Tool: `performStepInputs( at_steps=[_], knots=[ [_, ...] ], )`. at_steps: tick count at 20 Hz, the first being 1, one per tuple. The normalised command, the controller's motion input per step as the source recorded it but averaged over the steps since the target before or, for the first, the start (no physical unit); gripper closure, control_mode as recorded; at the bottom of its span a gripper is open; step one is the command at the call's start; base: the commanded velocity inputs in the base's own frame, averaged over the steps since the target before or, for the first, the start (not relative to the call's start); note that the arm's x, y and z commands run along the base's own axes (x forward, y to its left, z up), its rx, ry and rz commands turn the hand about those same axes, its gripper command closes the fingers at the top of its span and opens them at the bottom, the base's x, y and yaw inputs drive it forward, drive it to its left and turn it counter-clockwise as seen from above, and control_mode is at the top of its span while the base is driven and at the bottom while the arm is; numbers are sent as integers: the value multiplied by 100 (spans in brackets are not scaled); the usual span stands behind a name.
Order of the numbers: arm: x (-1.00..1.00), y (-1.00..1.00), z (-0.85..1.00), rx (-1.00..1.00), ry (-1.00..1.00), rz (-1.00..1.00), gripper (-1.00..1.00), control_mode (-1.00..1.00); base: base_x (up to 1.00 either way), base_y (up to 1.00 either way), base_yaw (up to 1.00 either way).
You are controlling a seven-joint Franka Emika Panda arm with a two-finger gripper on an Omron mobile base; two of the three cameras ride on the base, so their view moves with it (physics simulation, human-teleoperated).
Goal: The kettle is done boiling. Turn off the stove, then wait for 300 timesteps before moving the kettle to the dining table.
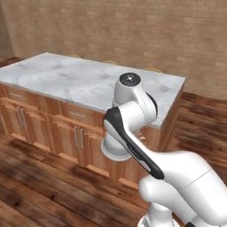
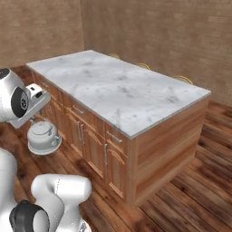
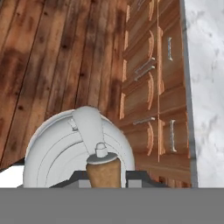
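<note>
The silvery-white kettle (image 2: 43,136) hangs in the air over the wooden floor, beside the cabinet front of the dining table (image 2: 122,90). It sits a little higher than the marble top (image 1: 80,80). My gripper (image 3: 103,177) is shut on the brown wooden bar of the kettle's handle (image 3: 103,170), with the domed lid (image 3: 65,153) below it. In the left base view the arm covers most of the kettle, and its round bottom (image 1: 114,150) shows. The marble top (image 3: 205,87) runs along the right of the hand view. The stove is out of view.
Wooden cabinet doors and drawers with metal handles (image 2: 81,133) line the island's near side. Dark plank floor (image 1: 40,186) surrounds it. A brick wall (image 1: 133,31) stands behind. Small yellow curved shapes (image 2: 142,65) peek over the island's far edge.
</note>
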Motion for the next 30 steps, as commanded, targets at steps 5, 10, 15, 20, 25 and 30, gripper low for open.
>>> performStepInputs(
  at_steps=[5, 10, 15, 20, 25, 30],
  knots=[
    [0, 0, 0, 0, 0, 0, 100, 100, 24, -60, -26],
    [0, 0, 0, 0, 0, 0, 100, 100, 29, -56, -22],
    [0, 0, 0, 0, 0, 0, 100, 100, 34, -51, -19],
    [0, 0, 0, 0, 0, 0, 100, 100, 41, -47, -14],
    [0, 0, 0, 0, 0, 0, 100, 100, 25, -61, -6],
    [0, 0, 0, 0, 0, 0, 100, 100, 29, -65, -3]
  ],
)
